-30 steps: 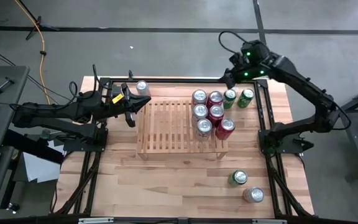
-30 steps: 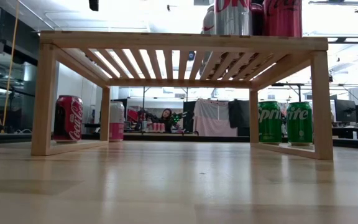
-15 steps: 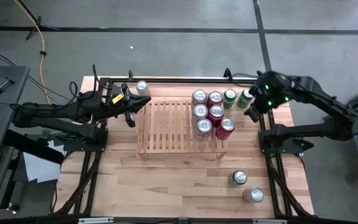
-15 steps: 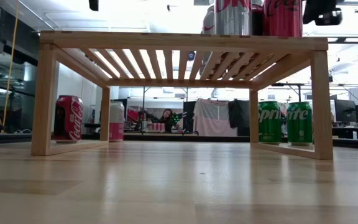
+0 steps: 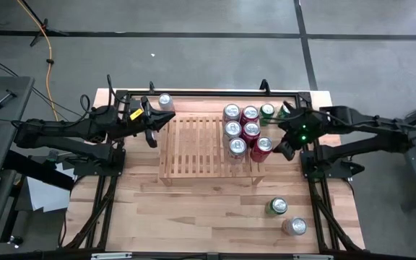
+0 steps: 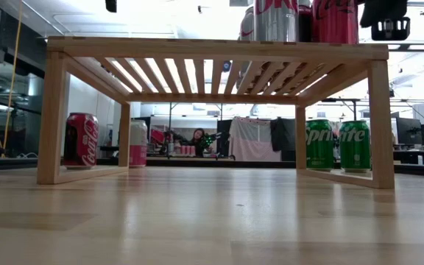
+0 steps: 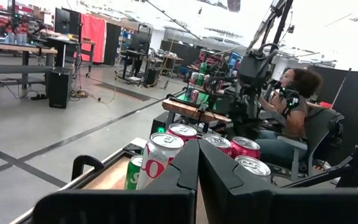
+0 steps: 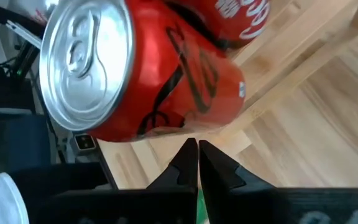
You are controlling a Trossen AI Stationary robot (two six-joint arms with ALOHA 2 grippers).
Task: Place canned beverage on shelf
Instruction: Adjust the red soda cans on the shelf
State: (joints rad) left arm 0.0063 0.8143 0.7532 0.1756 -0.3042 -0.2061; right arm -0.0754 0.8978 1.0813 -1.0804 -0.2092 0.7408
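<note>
Both grippers shut, empty; right gripper (image 5: 286,149) now lower beside shelf (image 5: 193,144), left gripper (image 5: 152,133) unmoved.

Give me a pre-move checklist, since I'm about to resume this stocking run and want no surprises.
1. Right gripper empty, fingers shut: ok.
2. Left gripper parked at the shelf's left edge, fingers shut: ok.
3. Free slats on the shelf's left part: ok.
4. Red can at the shelf's right front corner, close beside the right gripper: not ok, knock risk.
5. Loose cans on the table in front still upright: ok.
</note>
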